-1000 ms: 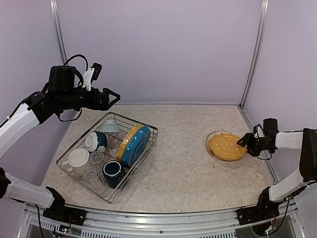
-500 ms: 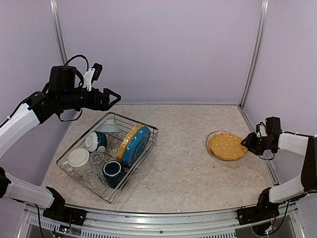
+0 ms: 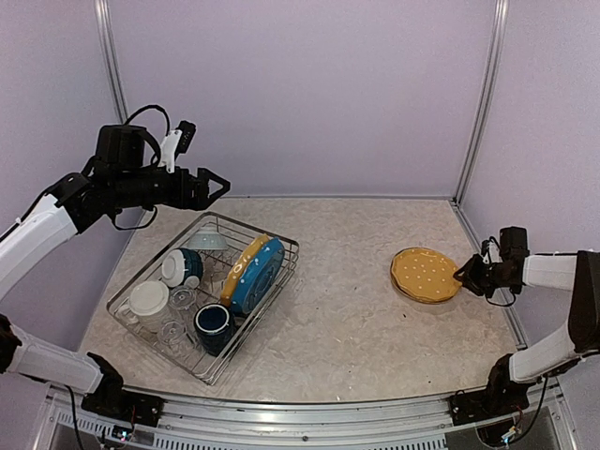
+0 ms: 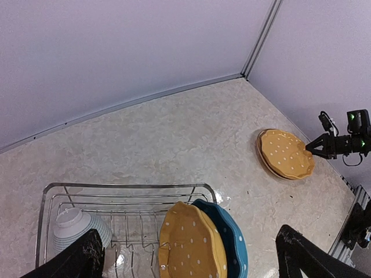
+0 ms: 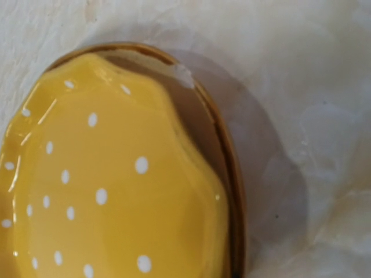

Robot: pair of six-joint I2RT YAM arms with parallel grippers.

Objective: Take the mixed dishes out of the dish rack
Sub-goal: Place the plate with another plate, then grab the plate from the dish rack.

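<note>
At the beige table's right side, your right hand meets the rim of the yellow white-dotted plate, clamped or apart unclear; a hasty retreat could drag it.

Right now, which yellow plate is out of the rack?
The flat yellow plate on the right of the table; the other yellow plate stands on edge in the rack beside the blue plate.
</note>
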